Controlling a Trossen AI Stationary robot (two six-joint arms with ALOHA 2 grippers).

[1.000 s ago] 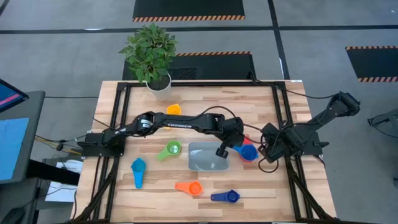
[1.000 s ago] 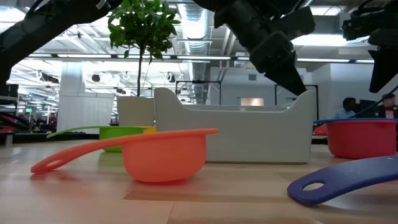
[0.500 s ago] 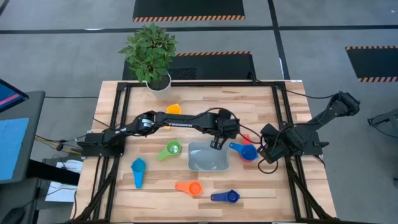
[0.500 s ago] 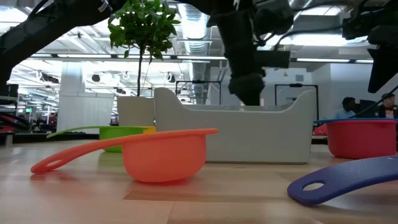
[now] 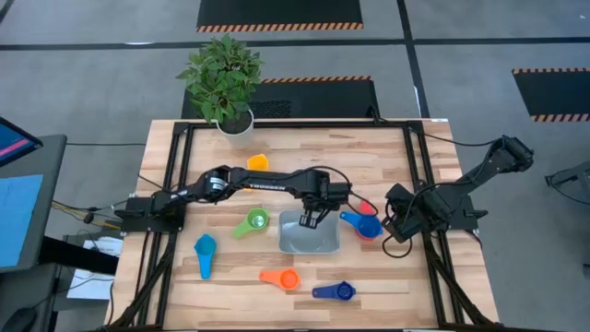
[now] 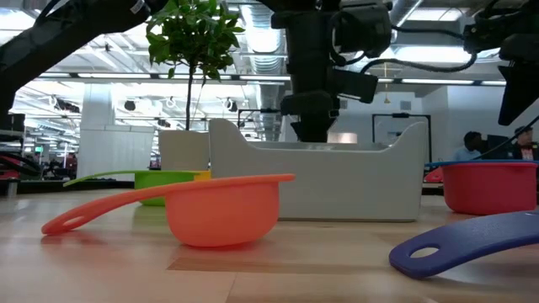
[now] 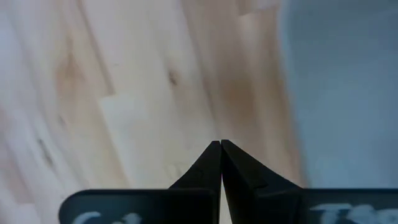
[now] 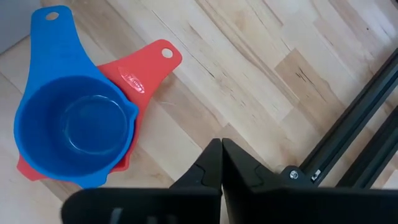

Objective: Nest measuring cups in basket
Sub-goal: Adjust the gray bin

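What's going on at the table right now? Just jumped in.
The left arm reaches across the table, its tool shut and empty over the far edge of the basket, which holds no cups yet. The blue cup sits nested in the red cup just right of the basket. The green cup, light blue cup, orange cup, dark blue cup and yellow cup lie scattered on the table. The right tool waits shut near the blue and red pair.
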